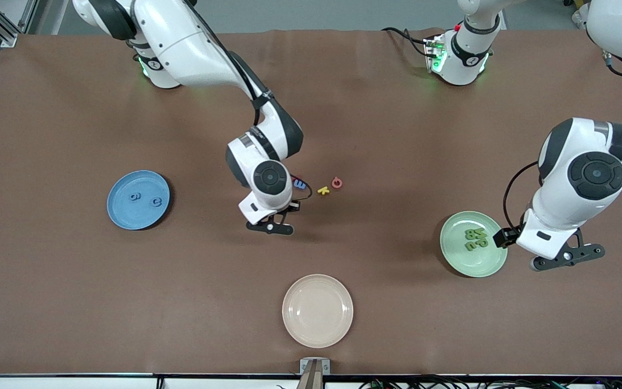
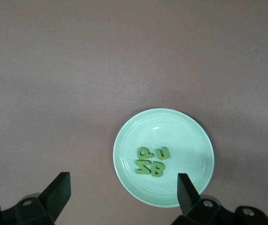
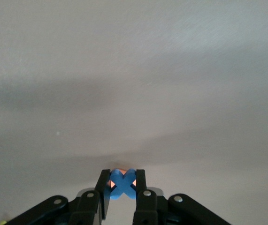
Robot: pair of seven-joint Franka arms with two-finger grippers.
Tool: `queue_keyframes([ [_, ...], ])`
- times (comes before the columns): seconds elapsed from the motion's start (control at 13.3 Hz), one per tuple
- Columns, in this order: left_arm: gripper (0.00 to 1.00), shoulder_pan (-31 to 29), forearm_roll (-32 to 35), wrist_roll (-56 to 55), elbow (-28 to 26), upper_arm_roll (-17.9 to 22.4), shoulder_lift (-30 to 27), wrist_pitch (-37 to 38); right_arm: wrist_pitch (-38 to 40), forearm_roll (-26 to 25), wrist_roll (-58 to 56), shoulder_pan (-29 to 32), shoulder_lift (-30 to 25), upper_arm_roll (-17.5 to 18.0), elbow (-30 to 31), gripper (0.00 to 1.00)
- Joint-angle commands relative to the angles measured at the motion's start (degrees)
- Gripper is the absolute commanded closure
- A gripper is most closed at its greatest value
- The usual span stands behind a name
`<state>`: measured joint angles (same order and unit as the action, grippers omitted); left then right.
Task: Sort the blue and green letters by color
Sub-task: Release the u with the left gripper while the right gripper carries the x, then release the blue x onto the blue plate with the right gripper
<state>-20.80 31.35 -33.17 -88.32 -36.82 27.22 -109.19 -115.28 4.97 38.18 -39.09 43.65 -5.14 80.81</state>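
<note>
My right gripper (image 1: pixel 271 227) (image 3: pixel 123 180) is shut on a blue letter X (image 3: pixel 123 183) and holds it over the table, between the loose letters and the pale plate. Two blue letters (image 1: pixel 134 196) (image 1: pixel 155 202) lie on the blue plate (image 1: pixel 122 213). A blue letter (image 1: pixel 300 184) lies on the table beside the right arm's wrist. The green letters (image 1: pixel 475 238) lie together on the green plate (image 1: pixel 478 265). In the left wrist view they are P (image 2: pixel 145 152), U (image 2: pixel 162 153), Z (image 2: pixel 143 168) and B (image 2: pixel 157 169) on that plate (image 2: pixel 180 131). My left gripper (image 1: pixel 567 257) (image 2: pixel 123 183) is open and empty, above the plate's edge at the left arm's end.
A yellow letter (image 1: pixel 323 190) and a pink letter (image 1: pixel 337 182) lie beside the blue one, and a dark red one (image 1: pixel 296 177) is partly hidden by the right arm. A pale pink plate (image 1: pixel 317 310) sits near the table's front edge.
</note>
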Motion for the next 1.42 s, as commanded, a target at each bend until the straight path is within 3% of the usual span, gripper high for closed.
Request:
queue_keyframes([
  [0.0,0.0,-0.03,0.03,1.53,2.18,-1.32,-0.23,2.84,0.68,-0.05,-9.13,3.92,-6.44,0.57,6.34,0.89],
  [0.45,0.0,0.49,-3.29,2.76,2.01,-1.15,-2.96,3.63,-2.32,-0.23,-35.58,16.3,-19.55,0.39,24.54,0.89],
  [0.52,0.0,1.45,-5.92,3.37,2.01,0.85,-4.27,3.98,-2.32,-0.31,-39.98,18.85,-20.43,0.31,25.96,0.89],
  [0.97,0.0,17.08,-24.56,16.02,-0.09,24.22,-16.91,10.73,-8.36,-1.9,-52.49,27.3,-25.09,0.22,36.06,0.89],
  [1.12,0.0,20.86,-27.73,17.43,-3.85,28.8,-22.01,11.45,-12.23,-2.95,-55.39,29.41,-26.32,0.22,40.28,0.89],
  [1.35,0.0,24.13,-28.63,19.37,-10.01,32.33,-29.22,11.54,-17.76,-2.95,-60.75,32.05,-27.82,0.22,45.38,0.89],
])
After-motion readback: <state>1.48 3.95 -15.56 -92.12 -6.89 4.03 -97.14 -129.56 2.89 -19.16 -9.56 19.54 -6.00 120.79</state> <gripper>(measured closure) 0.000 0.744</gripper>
